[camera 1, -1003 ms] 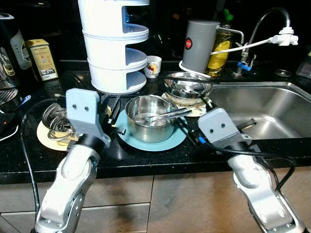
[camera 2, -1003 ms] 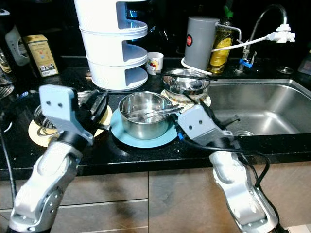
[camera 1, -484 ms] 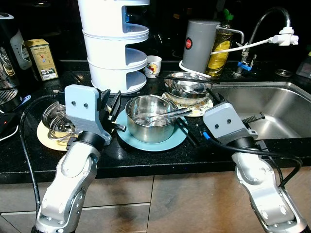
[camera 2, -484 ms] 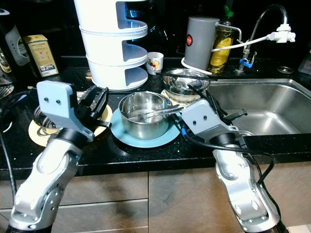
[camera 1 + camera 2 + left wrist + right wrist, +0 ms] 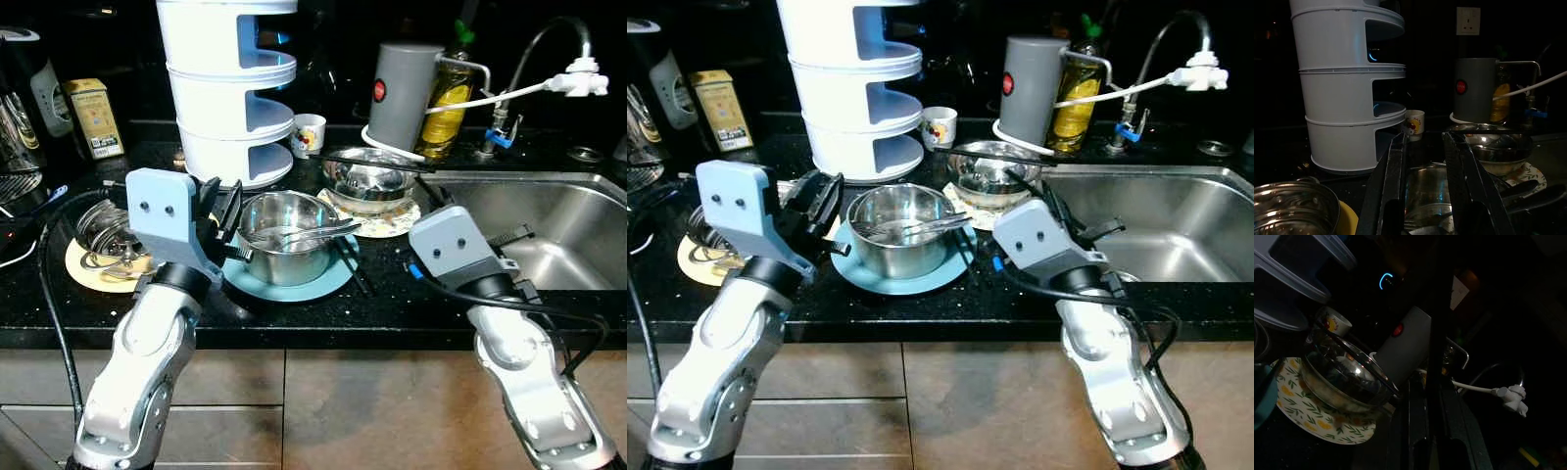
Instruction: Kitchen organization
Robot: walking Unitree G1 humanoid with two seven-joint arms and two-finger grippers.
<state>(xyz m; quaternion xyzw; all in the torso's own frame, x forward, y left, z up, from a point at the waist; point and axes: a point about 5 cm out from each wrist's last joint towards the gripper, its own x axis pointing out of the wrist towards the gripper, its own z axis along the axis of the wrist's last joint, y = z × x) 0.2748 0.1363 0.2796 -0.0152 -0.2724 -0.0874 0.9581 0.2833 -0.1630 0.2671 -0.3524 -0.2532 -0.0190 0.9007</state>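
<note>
A steel pot (image 5: 289, 250) with a metal fork and spoon lying in it stands on a teal plate (image 5: 328, 284) in the middle of the black counter. Behind it to the right, a second steel bowl (image 5: 370, 176) rests on a leaf-patterned plate (image 5: 397, 220). My left gripper (image 5: 223, 201) is open and hovers just left of the pot's rim; its wrist view looks between its fingers (image 5: 1391, 171) at the pot (image 5: 1430, 191). My right gripper (image 5: 1083, 223) hangs over the counter between the plates and the sink, holding a long, thin black stick.
A white tiered stand (image 5: 230, 88), a small cup (image 5: 308, 132), a grey canister (image 5: 402, 93) and an oil bottle (image 5: 446, 103) line the back. The sink (image 5: 549, 225) and faucet (image 5: 549, 54) lie right. A steel strainer (image 5: 103, 225) on a yellow plate sits left. Black chopsticks (image 5: 348, 264) cross the teal plate.
The view has shifted slightly. My left gripper has edged closer to the pot's rim. My right arm has lifted and moved a little toward the sink.
</note>
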